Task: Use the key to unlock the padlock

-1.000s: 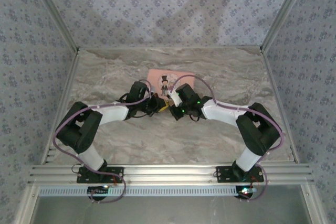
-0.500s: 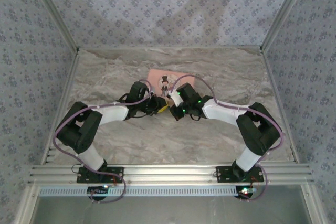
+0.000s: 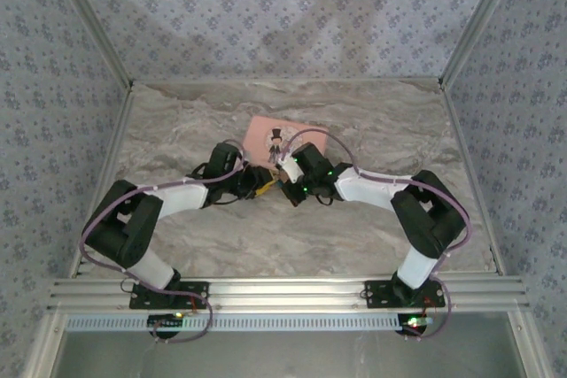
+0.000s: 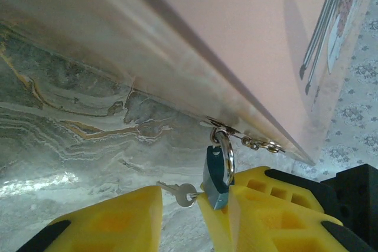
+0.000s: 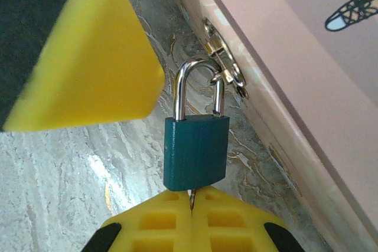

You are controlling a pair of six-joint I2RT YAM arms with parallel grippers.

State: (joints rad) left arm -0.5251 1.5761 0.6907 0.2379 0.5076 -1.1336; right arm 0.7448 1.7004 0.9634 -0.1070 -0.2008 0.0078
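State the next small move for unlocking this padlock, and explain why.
Probably close the left gripper on the padlock. It hangs from the clasp of the tin between that gripper's open jaws, while the right gripper pinches the key at its underside; turning unsteadied would likely just swing the lock.

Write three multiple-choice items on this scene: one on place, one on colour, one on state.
1. The padlock hangs: A from the pink tin's clasp; B inside the tin; C from a wall hook.
2. Its body is: A red; B dark teal; C silver.
3. The right gripper is: A wide open; B shut on the key; C shut on the tin.
Answers: A, the shackle threads the clasp; B, the body looks teal; B, its fingers meet on the key under the lock.
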